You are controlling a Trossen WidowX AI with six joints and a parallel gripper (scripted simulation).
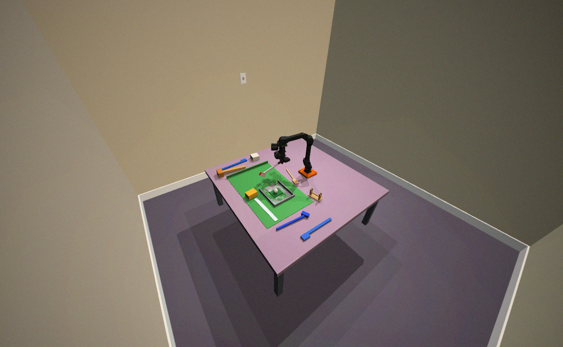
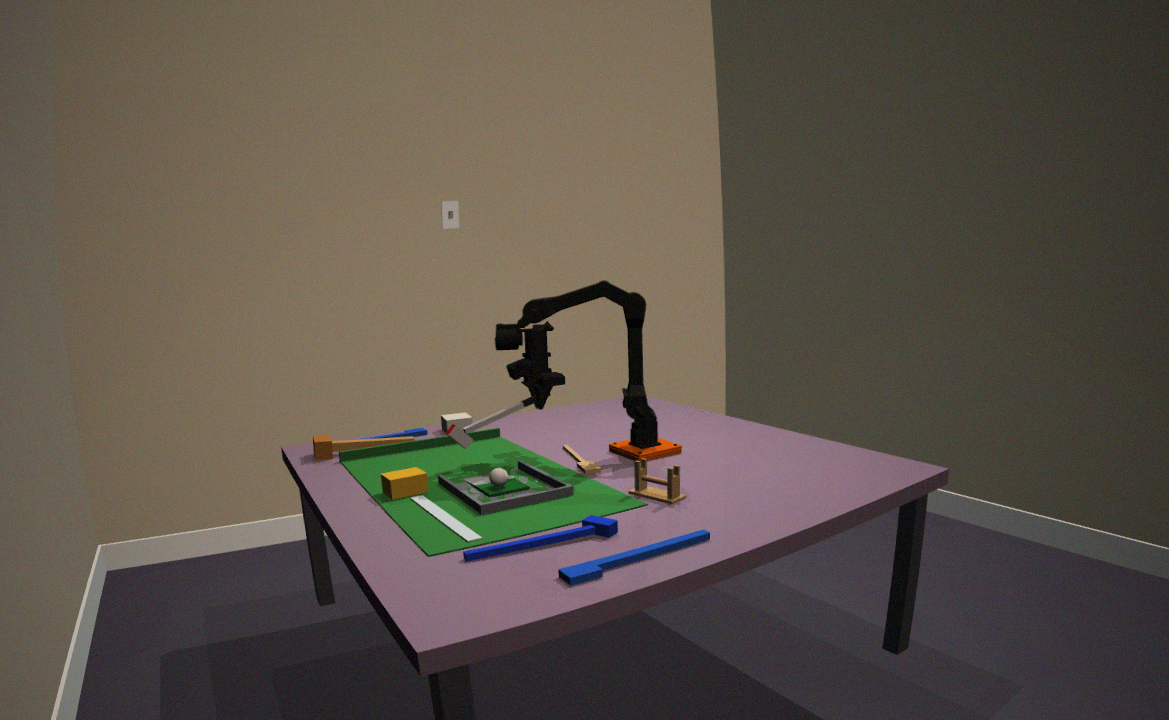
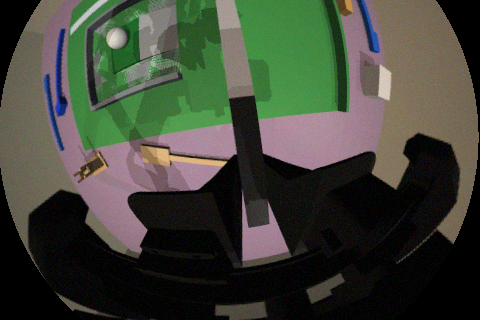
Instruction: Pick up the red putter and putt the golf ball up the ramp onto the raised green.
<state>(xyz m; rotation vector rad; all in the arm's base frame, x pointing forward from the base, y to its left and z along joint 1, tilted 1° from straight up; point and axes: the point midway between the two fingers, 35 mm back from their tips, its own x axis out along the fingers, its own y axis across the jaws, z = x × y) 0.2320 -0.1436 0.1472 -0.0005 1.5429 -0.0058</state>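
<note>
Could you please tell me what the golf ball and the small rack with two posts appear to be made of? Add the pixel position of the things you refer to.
The golf ball (image 1: 275, 190) (image 2: 498, 476) (image 3: 117, 38) looks like hard plastic, smooth and matte, judging by its even white, softly shaded surface. The small rack (image 1: 315, 197) (image 2: 657, 493) seems to be wood, unpainted or lightly finished, given its tan colour; painted plastic is possible.

One ball (image 1: 275, 190) (image 2: 498, 476) (image 3: 117, 38), three blue clubs (plainly blue).

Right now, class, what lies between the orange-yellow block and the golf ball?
Between the block and the golf ball lie a strip of green mat and the frame's dark wall, seen in the top and exterior views.
</note>
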